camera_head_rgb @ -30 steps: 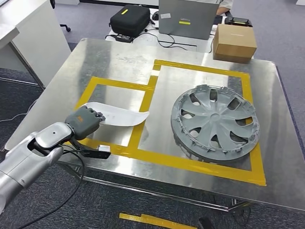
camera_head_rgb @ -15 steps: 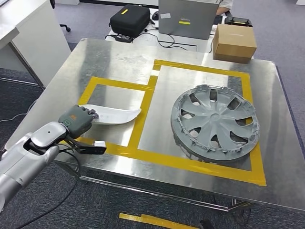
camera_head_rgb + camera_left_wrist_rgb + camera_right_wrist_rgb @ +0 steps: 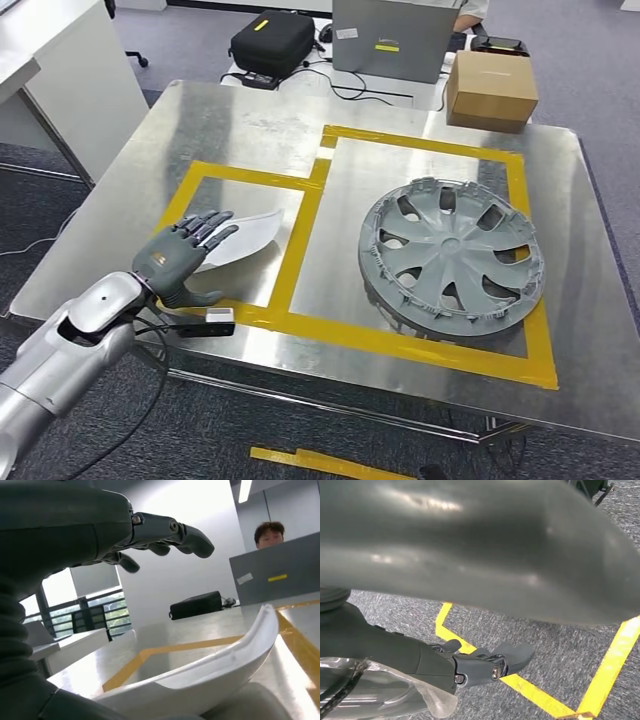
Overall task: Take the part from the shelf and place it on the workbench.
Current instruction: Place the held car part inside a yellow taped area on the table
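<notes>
The left hand (image 3: 179,257) hovered over the near left part of the workbench (image 3: 226,120) with its fingers (image 3: 210,226) spread and stretched forward, holding nothing. Beneath them lay the white part (image 3: 245,235) — a long, curved, shell-like piece — resting on the metal top inside the smaller rectangle marked out in yellow tape (image 3: 298,245). In the head view the fingers overlapped the part's near end; in the left wrist view the hand (image 3: 113,535) stood clearly above the white part (image 3: 211,675), with open space between the fingertips (image 3: 192,540) and the part's raised edge.

To the right, inside the larger taped rectangle, a grey wheel cover (image 3: 450,257) lay flat on the bench, well apart from the white part. Past the far edge of the bench were a black case (image 3: 272,42), a grey laptop (image 3: 396,38) and a cardboard box (image 3: 491,88). A person (image 3: 268,534) sat behind the laptop (image 3: 275,575) (seen just above its lid in the left wrist view).

The right hand (image 3: 478,665) hung over grey carpet (image 3: 561,655) crossed by yellow floor tape (image 3: 531,690); its fingers were loosely extended and nothing was in them — a large blurred grey shape covered the upper part of that view.
</notes>
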{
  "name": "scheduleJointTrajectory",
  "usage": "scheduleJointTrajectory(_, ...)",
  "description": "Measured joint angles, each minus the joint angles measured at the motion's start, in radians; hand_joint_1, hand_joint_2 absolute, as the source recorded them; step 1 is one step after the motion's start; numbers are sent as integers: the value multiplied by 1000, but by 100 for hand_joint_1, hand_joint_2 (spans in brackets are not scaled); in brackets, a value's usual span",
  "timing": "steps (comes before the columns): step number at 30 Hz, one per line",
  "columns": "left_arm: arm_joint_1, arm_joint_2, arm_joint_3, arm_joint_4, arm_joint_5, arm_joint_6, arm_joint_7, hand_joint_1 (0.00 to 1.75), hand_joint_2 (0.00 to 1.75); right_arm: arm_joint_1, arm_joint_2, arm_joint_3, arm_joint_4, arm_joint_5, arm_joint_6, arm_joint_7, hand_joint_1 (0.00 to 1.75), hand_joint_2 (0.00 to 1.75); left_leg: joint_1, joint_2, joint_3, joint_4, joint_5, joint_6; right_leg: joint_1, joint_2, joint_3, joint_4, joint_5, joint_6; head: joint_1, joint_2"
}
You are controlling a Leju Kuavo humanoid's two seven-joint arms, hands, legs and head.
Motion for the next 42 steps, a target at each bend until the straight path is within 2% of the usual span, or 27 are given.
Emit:
scheduleJointTrajectory(4,62,-9,42,-69,37,34,-16,0,0,1,3,0,2,1,-9,1,0,0,-3,0,1,1,-2,2,-3,0,-1,-1,-1,1,0,0)
scheduleJointTrajectory(7,143,-22,82,-158,110,56,-34,0,0,4,9,0,4,-1,-15,3,0,0,-8,0,1,3,-6,7,-7,0,1,-1,-2,5,-1,0)
scheduleJointTrajectory(10,224,-34,119,-256,190,35,-56,0,0,9,18,1,6,0,-17,19,0,0,-12,0,2,4,-8,16,-11,0,7,-4,-2,14,-1,0)
scheduleJointTrajectory(12,268,-39,133,-319,218,10,-66,0,0,11,22,2,7,3,-17,31,0,0,-8,2,8,-8,-2,24,-12,0,8,4,-15,21,0,0)
scheduleJointTrajectory(14,296,-43,141,-363,224,-3,-69,0,0,13,22,3,7,4,-17,36,0,0,-2,5,12,-19,4,31,-11,1,-22,73,-65,24,3,0)
scheduleJointTrajectory(16,316,-46,148,-389,230,-9,-70,0,0,16,22,4,7,5,-16,38,0,0,-1,7,10,-20,6,32,-11,1,-83,209,-127,28,5,0)
scheduleJointTrajectory(17,325,-47,150,-399,235,-12,-73,0,0,17,22,4,7,5,-16,40,0,0,-1,7,8,-20,7,31,-12,0,-109,263,-141,30,5,0)
scheduleJointTrajectory(18,334,-49,152,-406,241,-16,-77,0,0,18,22,5,7,5,-16,42,0,0,0,7,7,-20,9,29,-12,0,-119,284,-135,31,5,0)
scheduleJointTrajectory(19,341,-51,154,-413,247,-21,-82,0,0,19,22,6,7,6,-16,45,0,0,2,7,5,-20,12,26,-13,0,-109,262,-109,33,6,0)
scheduleJointTrajectory(21,352,-54,159,-426,256,-31,-91,0,0,18,22,7,7,7,-17,49,0,0,6,6,2,-18,18,16,-17,0,-47,128,-39,36,6,0)
scheduleJointTrajectory(22,354,-55,162,-431,259,-35,-94,0,0,18,22,8,7,8,-17,50,0,0,6,5,-1,-16,22,10,-17,3,-17,68,-12,33,6,0)
scheduleJointTrajectory(23,355,-56,164,-435,261,-39,-96,0,0,17,22,9,6,8,-16,50,0,0,5,4,-3,-15,27,2,-16,6,-1,29,2,29,6,0)
scheduleJointTrajectory(24,355,-57,166,-438,263,-42,-98,0,0,17,22,9,6,8,-14,50,0,0,5,3,-6,-14,33,-6,-14,10,1,16,5,21,6,0)
scheduleJointTrajectory(26,356,-60,169,-440,265,-46,-100,0,0,17,22,10,6,8,-10,51,0,0,6,1,-10,-17,45,-22,-11,12,-14,19,16,1,6,0)
scheduleJointTrajectory(27,356,-60,170,-441,266,-47,-101,0,0,17,22,10,6,8,-9,51,0,0,8,1,-15,-13,37,-29,-11,10,-20,18,22,-10,6,0)
scheduleJointTrajectory(28,356,-61,172,-441,266,-47,-101,0,0,17,22,10,6,8,-9,51,0,0,10,2,-23,4,12,-34,-11,8,-27,16,32,-21,4,0)
scheduleJointTrajectory(29,356,-62,173,-442,266,-47,-101,0,0,17,21,9,6,7,-9,51,0,0,11,2,-35,41,-28,-39,-12,6,-34,15,42,-29,4,0)
scheduleJointTrajectory(31,357,-64,174,-442,266,-47,-102,0,0,17,21,10,6,7,-8,51,0,0,11,2,-65,169,-127,-45,-8,4,-56,16,63,-37,2,0)
scheduleJointTrajectory(32,358,-64,174,-442,266,-47,-102,0,0,17,21,10,6,7,-8,51,0,0,11,2,-73,228,-158,-46,-5,4,-69,17,72,-38,2,0)
scheduleJointTrajectory(33,359,-64,174,-442,266,-47,-102,0,0,18,21,10,6,7,-7,51,0,0,11,2,-68,261,-170,-45,-1,3,-81,17,82,-39,2,0)
scheduleJointTrajectory(34,360,-64,174,-442,266,-47,-102,0,0,18,21,10,6,7,-8,51,0,0,10,2,-46,255,-162,-40,2,2,-93,17,91,-40,2,0)
scheduleJointTrajectory(36,360,-65,174,-442,266,-47,-102,0,0,17,21,10,6,7,-8,51,0,0,4,2,47,139,-119,-22,9,3,-112,17,107,-40,3,0)
scheduleJointTrajectory(37,358,-65,175,-444,266,-47,-102,0,0,17,21,10,6,7,-8,51,0,0,0,2,101,59,-108,-10,13,3,-119,18,114,-38,3,0)
scheduleJointTrajectory(38,357,-65,175,-445,266,-47,-102,0,0,17,22,10,6,7,-8,51,0,0,-5,3,140,-2,-102,-3,14,3,-123,17,122,-34,4,0)
scheduleJointTrajectory(39,356,-65,175,-447,266,-47,-102,0,0,17,22,10,6,7,-8,51,0,0,-10,4,163,-41,-102,3,13,2,-126,16,129,-29,4,0)
scheduleJointTrajectory(40,356,-66,176,-448,266,-47,-102,0,0,17,22,10,6,7,-8,51,0,0,-13,4,169,-57,-103,6,12,1,-128,15,136,-23,3,0)
scheduleJointTrajectory(42,354,-67,176,-449,267,-48,-102,0,0,17,22,10,6,7,-6,53,0,0,-15,6,159,-68,-82,14,8,1,-131,11,146,-11,0,0)
